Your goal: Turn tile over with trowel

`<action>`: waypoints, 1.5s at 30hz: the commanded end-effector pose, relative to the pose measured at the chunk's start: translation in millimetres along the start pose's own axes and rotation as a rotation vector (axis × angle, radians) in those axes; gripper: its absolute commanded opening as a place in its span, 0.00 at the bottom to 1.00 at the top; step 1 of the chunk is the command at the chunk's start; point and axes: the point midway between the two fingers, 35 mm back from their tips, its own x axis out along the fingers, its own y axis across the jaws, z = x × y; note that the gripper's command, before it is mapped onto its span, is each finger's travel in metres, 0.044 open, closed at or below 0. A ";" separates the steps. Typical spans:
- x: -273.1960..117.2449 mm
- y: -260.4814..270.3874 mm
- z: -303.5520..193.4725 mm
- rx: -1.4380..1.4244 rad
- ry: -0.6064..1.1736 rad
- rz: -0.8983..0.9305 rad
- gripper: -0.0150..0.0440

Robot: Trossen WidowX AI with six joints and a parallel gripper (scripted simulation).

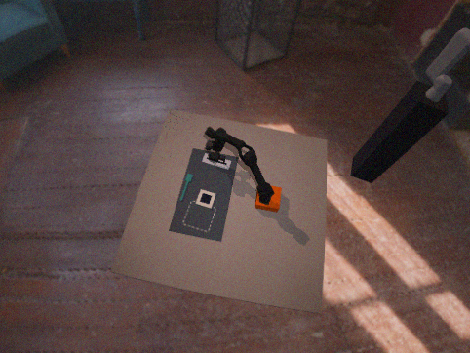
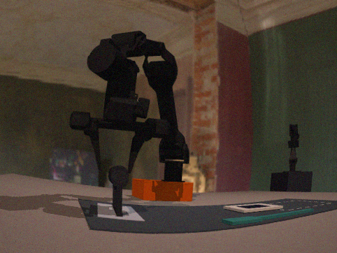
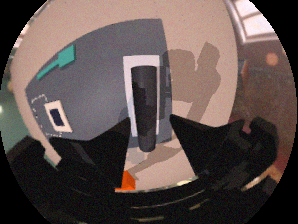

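The trowel, a pale flat plate with a dark raised handle (image 2: 118, 175) (image 3: 144, 102), lies at one end of the grey mat (image 1: 210, 176) (image 2: 182, 218) (image 3: 102, 70). My gripper (image 2: 115, 178) (image 3: 150, 119) is open and empty. Its fingertips stand apart on either side of the handle in the wrist view; their exact height beside it is unclear. The cream tile (image 1: 206, 198) (image 2: 253, 208) (image 3: 57, 116) lies flat, its dark-square marked side up. It overlaps one edge of the dashed outline (image 1: 195, 227) and lies partly outside it.
A teal flat tool (image 1: 185, 187) (image 2: 266, 217) (image 3: 66, 56) lies on the mat's side, near the tile. The arm's orange base block (image 1: 274, 199) (image 2: 162, 190) (image 3: 128, 180) stands on the table (image 1: 234, 270), beside the mat.
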 end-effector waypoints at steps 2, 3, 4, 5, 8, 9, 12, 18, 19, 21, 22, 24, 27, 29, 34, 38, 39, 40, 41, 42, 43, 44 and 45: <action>9.5 0.9 -0.9 -0.004 0.003 0.005 0.71; 11.1 1.0 -1.0 -0.004 0.003 0.005 0.71; 12.7 1.0 -1.0 -0.004 0.003 0.005 0.71; 14.1 1.0 -1.0 -0.004 0.003 0.005 0.71; 15.1 1.0 -1.1 -0.004 0.003 0.005 0.67; 15.1 1.0 -1.1 -0.004 0.003 0.005 0.66; 15.1 1.0 -1.1 -0.004 0.003 0.005 0.62; 15.1 1.0 -1.1 -0.004 0.003 0.005 0.55; 15.1 1.0 -1.1 -0.004 0.003 0.005 0.54; 15.1 1.0 -1.1 -0.004 0.003 0.005 0.52; 15.1 1.0 -1.1 -0.004 0.003 0.005 0.51; 15.1 1.0 -1.1 -0.004 0.003 0.005 0.49; 15.1 1.0 -1.1 -0.004 0.003 0.005 0.47; 15.1 1.0 -1.1 -0.004 0.003 0.005 0.47; 15.1 1.0 -1.1 -0.004 0.003 0.005 0.47; 15.1 1.0 -1.1 0.071 0.003 0.005 0.47; 15.1 1.0 -1.0 0.101 0.003 0.005 0.47; 15.1 1.0 -1.0 0.131 0.003 0.005 0.47; 15.1 1.0 -1.0 0.161 0.003 0.004 0.47; 15.1 1.0 -1.0 0.191 0.003 0.004 0.47; 15.1 1.0 -1.0 0.221 0.004 0.004 0.47; 15.1 1.0 -1.0 0.251 0.004 0.004 0.47; 15.1 1.0 -1.0 0.281 0.004 0.004 0.47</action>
